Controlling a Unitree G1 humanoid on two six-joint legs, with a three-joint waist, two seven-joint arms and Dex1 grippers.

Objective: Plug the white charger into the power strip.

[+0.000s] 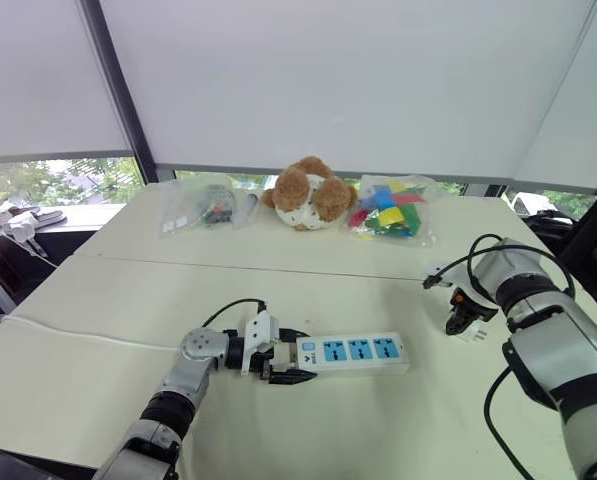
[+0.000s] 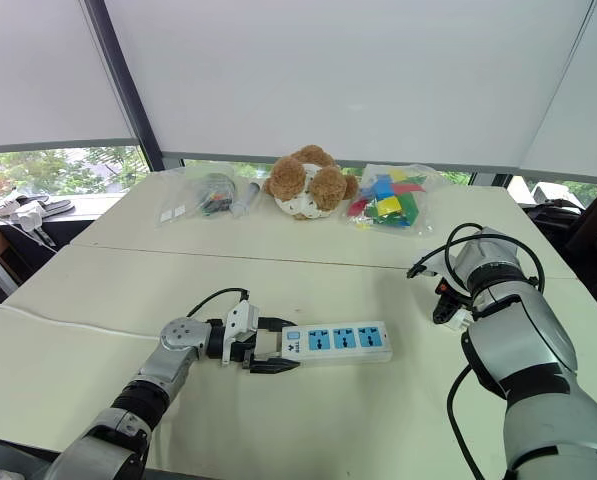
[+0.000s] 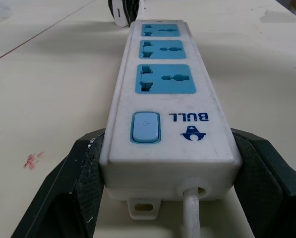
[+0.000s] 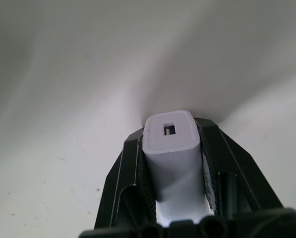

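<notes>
The left hand (image 1: pixel 286 362) is clamping its two black fingers (image 3: pixel 73 191) against the sides of the long white plastic power strip (image 1: pixel 356 352) at its switch and cable end, pinning it flat on the pale surface (image 1: pixel 378 440). The strip's long axis is running left to right across the near middle of the surface, with its three blue sockets (image 3: pixel 165 78) facing up and the free end pointing right. The right hand (image 1: pixel 462 316) is closing snugly around the small white plastic charger block (image 4: pixel 172 153) and is hanging low over the right side of the surface, well apart from the strip. From this hand the strip is lying to the left and slightly nearer, so the coming move is likely calling for a leftward carry toward the rightmost socket, which is the closest one. The charger's port end is showing between the fingertips in the right wrist view, and its prongs are showing in the left eye view, pointing sideways to the right, so they are not aligned with the upward-facing sockets. The right arm is doing the carrying while the left is serving as the brace.
</notes>
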